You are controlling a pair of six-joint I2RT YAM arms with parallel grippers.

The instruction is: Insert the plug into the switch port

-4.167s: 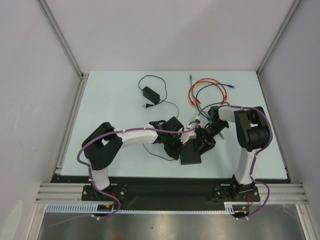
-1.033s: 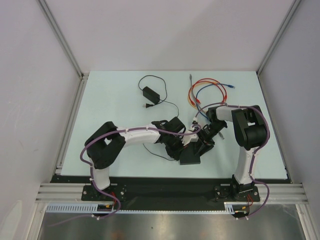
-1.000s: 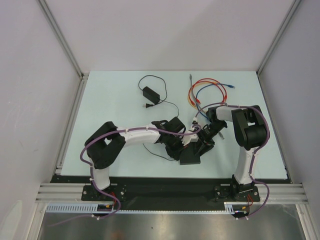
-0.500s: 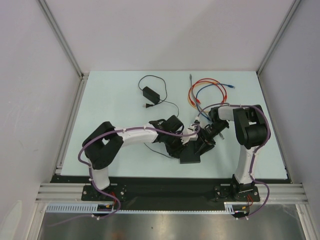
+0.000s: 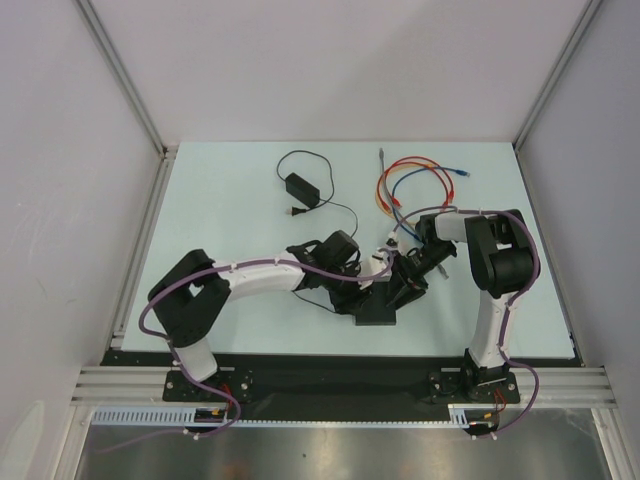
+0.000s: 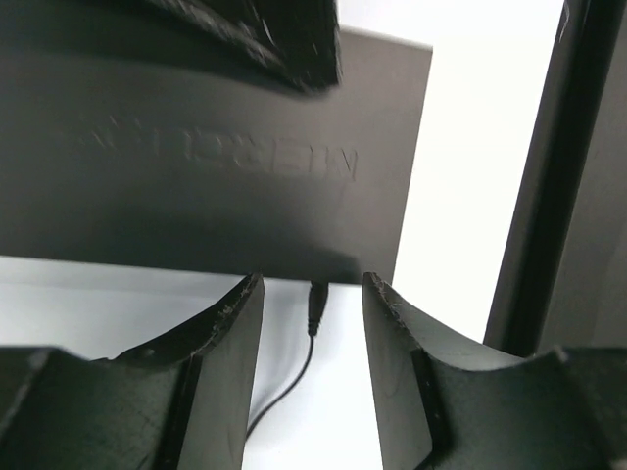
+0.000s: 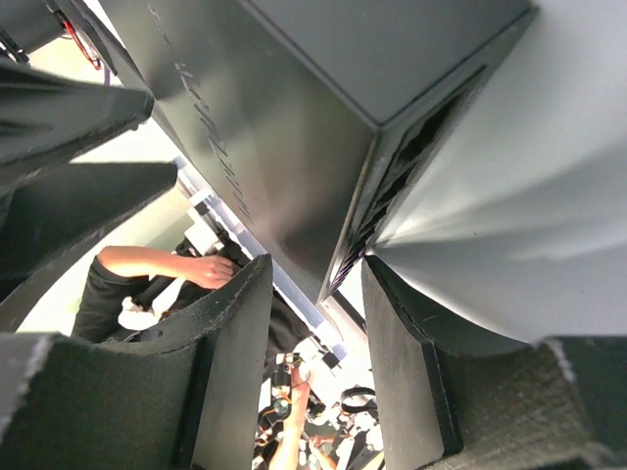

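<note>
Table (image 5: 230, 200): left end effector (image 6: 312, 286) open; right (image 7: 313, 269) grips switch (image 6: 196, 176).

The flat black rectangular plastic box (image 6: 196, 166) is looking matt, faintly sheeny, with moulded lettering. Beside the box, the left gripper (image 6: 312, 284) is showing black plastic fingers (image 6: 220, 382) with a grainy, rough skin. Under the box the pale table top (image 5: 230, 210) is looking smooth and matt; nearer than the box, a brushed metal sheet (image 5: 320, 450) is gleaming.

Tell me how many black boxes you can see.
2: the small power adapter toward the back, and the flat switch box near the front centre. Another could be hidden beneath the arms.
</note>
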